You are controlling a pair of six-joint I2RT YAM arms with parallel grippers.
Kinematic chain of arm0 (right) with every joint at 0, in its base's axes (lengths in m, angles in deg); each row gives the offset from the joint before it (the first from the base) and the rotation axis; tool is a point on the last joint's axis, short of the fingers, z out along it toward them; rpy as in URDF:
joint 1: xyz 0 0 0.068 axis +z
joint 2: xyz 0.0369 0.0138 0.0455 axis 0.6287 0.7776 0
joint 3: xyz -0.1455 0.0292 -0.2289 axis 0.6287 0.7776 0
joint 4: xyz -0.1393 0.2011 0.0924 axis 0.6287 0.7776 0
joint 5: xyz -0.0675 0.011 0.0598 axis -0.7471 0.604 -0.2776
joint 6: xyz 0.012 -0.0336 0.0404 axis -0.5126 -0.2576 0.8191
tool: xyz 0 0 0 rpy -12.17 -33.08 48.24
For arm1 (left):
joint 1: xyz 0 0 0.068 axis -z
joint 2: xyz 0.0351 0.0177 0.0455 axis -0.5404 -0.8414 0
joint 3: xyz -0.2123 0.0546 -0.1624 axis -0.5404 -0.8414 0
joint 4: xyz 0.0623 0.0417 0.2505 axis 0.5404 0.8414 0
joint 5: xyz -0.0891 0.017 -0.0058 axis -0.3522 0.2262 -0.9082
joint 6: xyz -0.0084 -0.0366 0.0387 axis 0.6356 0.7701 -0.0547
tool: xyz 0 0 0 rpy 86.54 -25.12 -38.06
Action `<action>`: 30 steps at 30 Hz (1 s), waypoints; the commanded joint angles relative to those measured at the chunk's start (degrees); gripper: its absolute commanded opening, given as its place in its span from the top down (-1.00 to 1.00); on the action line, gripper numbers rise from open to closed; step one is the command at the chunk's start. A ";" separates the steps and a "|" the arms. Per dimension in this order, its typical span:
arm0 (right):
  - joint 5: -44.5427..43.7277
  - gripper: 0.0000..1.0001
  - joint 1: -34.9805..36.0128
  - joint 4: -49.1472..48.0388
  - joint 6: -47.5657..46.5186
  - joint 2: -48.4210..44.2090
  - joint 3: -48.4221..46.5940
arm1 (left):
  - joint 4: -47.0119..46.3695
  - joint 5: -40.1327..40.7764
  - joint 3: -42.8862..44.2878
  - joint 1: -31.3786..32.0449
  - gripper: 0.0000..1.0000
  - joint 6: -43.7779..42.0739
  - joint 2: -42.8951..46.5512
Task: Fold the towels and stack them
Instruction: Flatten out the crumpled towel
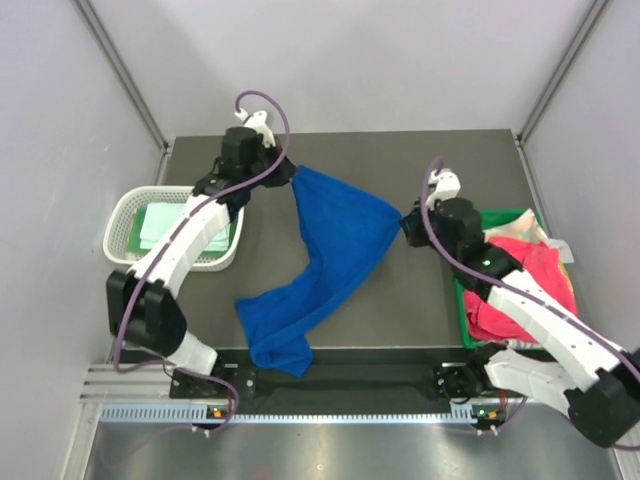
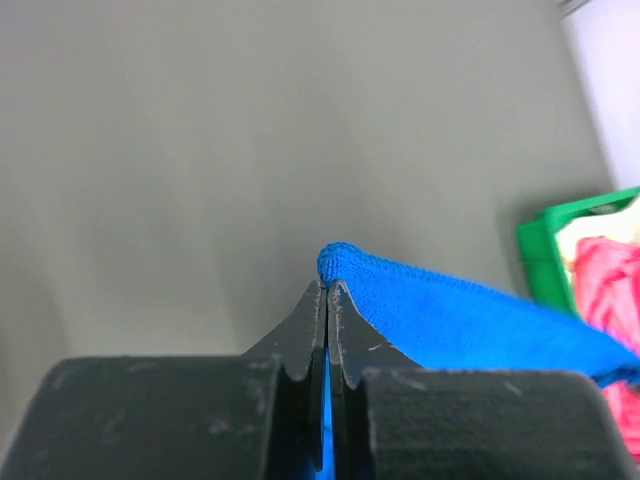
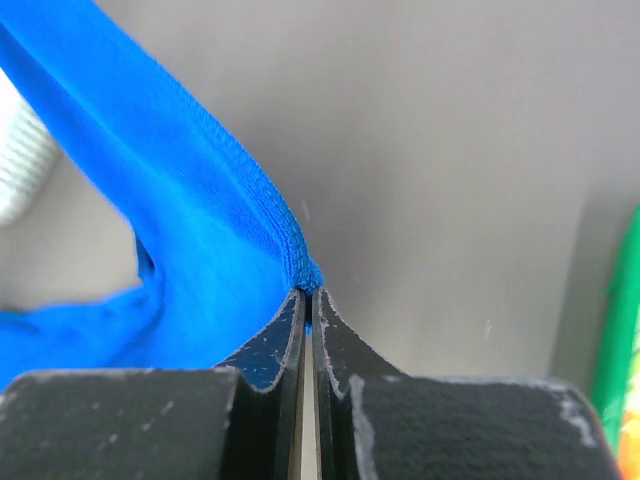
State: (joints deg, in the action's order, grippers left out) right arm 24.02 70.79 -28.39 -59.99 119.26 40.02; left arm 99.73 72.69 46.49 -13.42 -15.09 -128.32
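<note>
A royal blue towel (image 1: 330, 250) hangs stretched between both grippers above the dark table, its lower part trailing to the front edge. My left gripper (image 1: 290, 175) is shut on one top corner of the blue towel (image 2: 450, 315). My right gripper (image 1: 405, 225) is shut on the other corner of the blue towel (image 3: 200, 230). In the left wrist view the gripper (image 2: 328, 285) pinches the cloth's hem at its fingertips. The right wrist view shows the gripper (image 3: 310, 293) clamped on the stitched edge. A folded green towel (image 1: 165, 225) lies in the basket. Pink and red towels (image 1: 520, 285) fill the bin.
A white mesh basket (image 1: 120, 225) stands at the table's left edge. A green plastic bin (image 1: 462, 320) sits at the right, with its green wall (image 2: 545, 255) also in the left wrist view. Grey walls enclose the table on three sides.
</note>
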 commanded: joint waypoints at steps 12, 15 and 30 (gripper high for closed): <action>4.49 1.00 -0.90 12.43 -10.83 -9.74 -33.78 | 9.90 -11.46 22.37 0.22 1.00 -12.00 22.16; 7.21 1.00 -0.90 13.93 -11.27 -9.83 -39.76 | 11.22 -14.45 26.17 0.22 1.00 -12.18 22.78; 11.88 0.99 -0.90 17.01 -12.50 -10.44 -52.17 | 5.87 -19.20 32.24 0.14 1.00 -7.53 26.03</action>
State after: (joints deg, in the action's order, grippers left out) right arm 36.52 70.59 -11.63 -71.10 108.88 -9.71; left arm 110.31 53.74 76.63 -13.07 -24.05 -103.69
